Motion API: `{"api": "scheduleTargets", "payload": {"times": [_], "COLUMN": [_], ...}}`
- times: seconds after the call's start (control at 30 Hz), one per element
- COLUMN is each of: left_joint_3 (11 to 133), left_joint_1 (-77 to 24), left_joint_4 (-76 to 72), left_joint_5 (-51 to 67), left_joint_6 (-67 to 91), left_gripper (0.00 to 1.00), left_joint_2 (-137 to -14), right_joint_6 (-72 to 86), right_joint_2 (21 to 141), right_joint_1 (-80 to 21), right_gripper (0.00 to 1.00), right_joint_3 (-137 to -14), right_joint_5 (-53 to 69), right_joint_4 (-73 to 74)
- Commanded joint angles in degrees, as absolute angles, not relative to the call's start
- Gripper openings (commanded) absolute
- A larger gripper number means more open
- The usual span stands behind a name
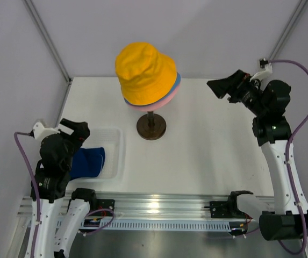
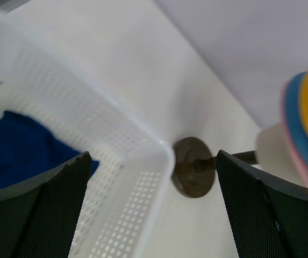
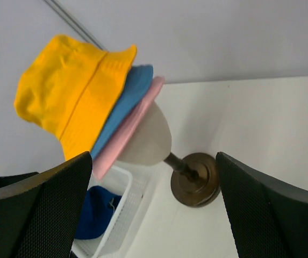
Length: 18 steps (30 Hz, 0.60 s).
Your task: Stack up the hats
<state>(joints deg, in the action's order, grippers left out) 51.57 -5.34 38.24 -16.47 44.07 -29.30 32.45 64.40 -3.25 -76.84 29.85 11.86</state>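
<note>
The yellow hat [image 1: 144, 72] sits on top of the light blue hat [image 1: 176, 84] and the pink hat [image 1: 162, 100], all stacked on the beige head form [image 3: 147, 140] with its brown base [image 1: 151, 127]. The stack also shows in the right wrist view, with the yellow hat [image 3: 67, 88] uppermost. The dark navy hat [image 1: 87, 163] lies in the clear tray [image 1: 117, 141] at the left and shows in the left wrist view [image 2: 14, 156]. My left gripper [image 2: 151, 207] is open and empty above the tray. My right gripper [image 3: 154, 209] is open and empty, raised at the far right [image 1: 218, 86].
The tray's perforated wall [image 2: 116, 161] runs under my left gripper, with the stand's base [image 2: 192, 166] just beyond its corner. A metal rail [image 1: 159, 207] lies along the near table edge. Grey walls close in the back and sides.
</note>
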Motion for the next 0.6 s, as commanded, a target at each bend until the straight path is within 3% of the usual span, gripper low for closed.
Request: {"api": "scheduleTargets", "payload": {"times": [0.0,0.17,0.57], "left_joint_3": [47.3,44.7,43.9], "left_joint_1": [-5.5,-4.8,-3.8], "left_joint_4": [51.0,61.3,70.1], "left_joint_5": [-25.5,-35.1,-32.7], "left_joint_6": [50.2,63.2,78.3], "left_gripper": [1.00,1.00,1.00], "left_joint_2": [-28.7,-27.2,-30.8], "right_joint_6": [31.5,34.5,30.4], "right_joint_2": [60.5,55.6,54.4], "right_joint_1": [-3.3,-3.3,-7.7], "right_gripper": [0.99,0.99,0.99], "right_joint_3": [-66.8,-56.3,-53.7], "right_joint_5": [29.6,35.3,30.5], "right_joint_4": [9.1,4.0,8.0]}}
